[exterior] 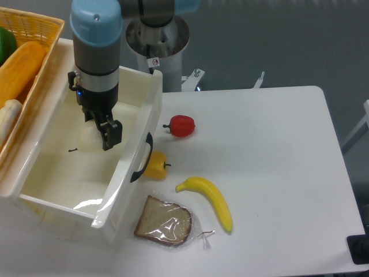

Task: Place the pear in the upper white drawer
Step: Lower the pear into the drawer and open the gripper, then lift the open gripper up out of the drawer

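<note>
Pear [86,138] sits between your gripper's [99,131] fingers, pale against the white plastic and hard to separate from it; only its dark stem shows clearly, pointing out to the left below the fingertips. You have the fingers closed narrowly on it, down inside the upper white drawer [151,104], with the drawer's front wall and black handle [143,157] just to their right. Whether the fruit rests on the floor yet, you cannot tell from this view. If you let go while it hangs above the floor, it may drop and roll toward a wall. Pull up carelessly and the near finger could catch the front wall. The yellow pepper [155,165] and banana [209,199] lie outside, beyond the handle, well clear of your fingers.
</note>
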You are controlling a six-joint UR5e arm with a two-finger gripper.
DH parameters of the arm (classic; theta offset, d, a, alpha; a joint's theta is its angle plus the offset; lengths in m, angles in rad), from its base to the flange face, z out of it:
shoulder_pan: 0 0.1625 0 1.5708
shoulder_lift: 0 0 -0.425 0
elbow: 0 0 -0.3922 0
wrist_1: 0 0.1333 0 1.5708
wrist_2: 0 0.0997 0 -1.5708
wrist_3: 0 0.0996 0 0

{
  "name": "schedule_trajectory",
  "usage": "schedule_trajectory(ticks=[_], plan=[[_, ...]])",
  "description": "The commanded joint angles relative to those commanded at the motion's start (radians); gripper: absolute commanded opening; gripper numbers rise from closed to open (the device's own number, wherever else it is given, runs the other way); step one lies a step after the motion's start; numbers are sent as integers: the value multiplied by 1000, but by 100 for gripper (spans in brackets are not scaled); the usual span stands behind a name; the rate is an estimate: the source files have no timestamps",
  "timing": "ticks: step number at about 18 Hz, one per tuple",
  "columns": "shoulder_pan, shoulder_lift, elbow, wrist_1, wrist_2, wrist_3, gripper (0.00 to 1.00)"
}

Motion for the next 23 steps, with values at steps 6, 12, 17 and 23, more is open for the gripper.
schedule_trajectory(ticks=[6,12,17,23], plan=[[-3,-14,0,3,0,18,61],[-12,-31,-2,2,2,18,81],[-35,-44,-2,5,58,45,96],[-37,-41,9,2,57,38,100]])
